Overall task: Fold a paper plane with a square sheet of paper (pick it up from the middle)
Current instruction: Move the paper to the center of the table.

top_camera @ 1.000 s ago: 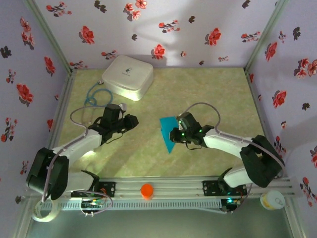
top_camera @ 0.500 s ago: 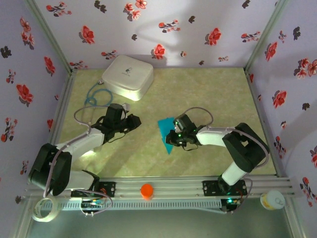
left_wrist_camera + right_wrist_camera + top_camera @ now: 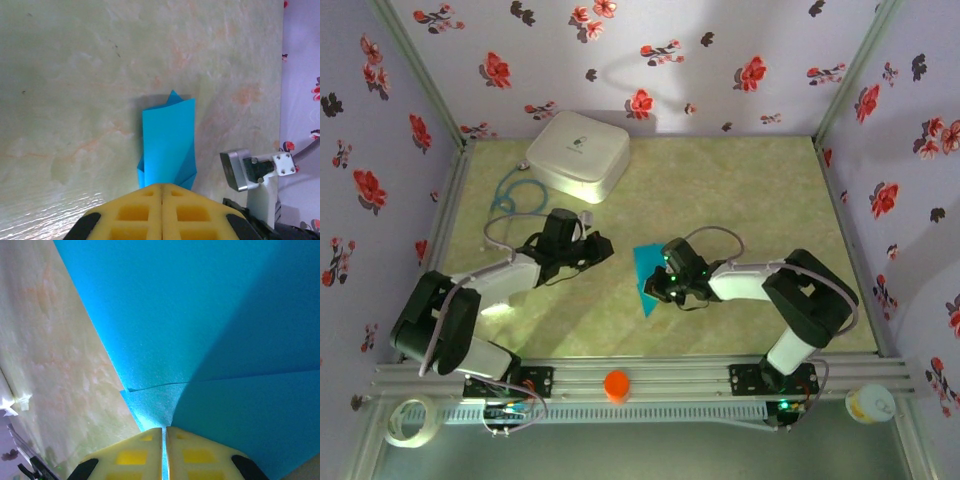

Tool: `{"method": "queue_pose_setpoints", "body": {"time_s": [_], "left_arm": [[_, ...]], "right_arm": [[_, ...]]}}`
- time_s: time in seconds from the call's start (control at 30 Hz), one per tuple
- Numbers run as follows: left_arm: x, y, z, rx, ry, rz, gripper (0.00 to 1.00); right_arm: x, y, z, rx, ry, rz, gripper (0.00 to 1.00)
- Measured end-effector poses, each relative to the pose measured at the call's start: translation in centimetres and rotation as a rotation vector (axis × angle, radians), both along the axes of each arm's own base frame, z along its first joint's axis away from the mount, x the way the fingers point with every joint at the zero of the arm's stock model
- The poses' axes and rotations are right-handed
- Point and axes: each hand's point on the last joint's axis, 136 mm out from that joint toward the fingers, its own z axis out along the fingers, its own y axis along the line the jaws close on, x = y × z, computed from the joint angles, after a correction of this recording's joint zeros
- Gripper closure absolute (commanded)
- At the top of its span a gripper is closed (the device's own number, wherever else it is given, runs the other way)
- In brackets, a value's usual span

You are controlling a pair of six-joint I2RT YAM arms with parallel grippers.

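The turquoise sheet of paper (image 3: pixel 642 265) is folded into a narrow pointed shape at the middle of the table. My right gripper (image 3: pixel 660 284) is shut on its right side. In the right wrist view a thin blue edge runs between the closed yellow fingertips (image 3: pixel 150 450) of that gripper (image 3: pixel 164 430), and the paper (image 3: pixel 200 315) spreads ahead with a crease across it. My left gripper (image 3: pixel 604 246) sits just left of the paper, a small gap apart. In the left wrist view it (image 3: pixel 162 187) is shut, pads pressed together, with the folded paper (image 3: pixel 167 140) lying beyond the tips.
A white rounded box (image 3: pixel 578 152) stands at the back left with a teal cable (image 3: pixel 510 190) beside it. An orange cap (image 3: pixel 616 384) sits on the front rail. A tape roll (image 3: pixel 870 403) lies outside at the front left. Floral walls close three sides.
My right gripper has carried the paper a little to the left. The left gripper has moved right toward the paper and closed its fingers.
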Motion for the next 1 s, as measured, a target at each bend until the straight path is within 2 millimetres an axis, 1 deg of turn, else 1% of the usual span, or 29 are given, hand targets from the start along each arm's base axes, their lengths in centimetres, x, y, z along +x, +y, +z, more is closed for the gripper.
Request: {"method": "queue_pose_setpoints", "body": {"time_s": [0.2,0.43,0.7,0.9,1.0], "left_arm": [[0.0,-0.4,0.4,-0.018,-0.004,-0.012,0.94],[0.2,-0.7,0.4,-0.024,-0.001,-0.018,0.95],[-0.1,-1.2,-0.2,-0.022,0.018,-0.038,0.95],[-0.2,-2.2,-0.3,-0.026,0.025,-0.061,0.95],[-0.2,-2.8,-0.3,-0.032,0.03,-0.077,0.96]], "right_arm": [[0.1,0.0,0.0,0.0,0.018,-0.043,0.88],[0.2,0.0,0.0,0.001,0.017,-0.047,0.87],[0.2,0.1,0.1,0.01,0.006,-0.048,0.84],[0.2,-0.4,1.1,0.026,-0.028,-0.059,0.81],[0.5,-1.3,2.0,0.041,-0.057,-0.085,0.79]]}}
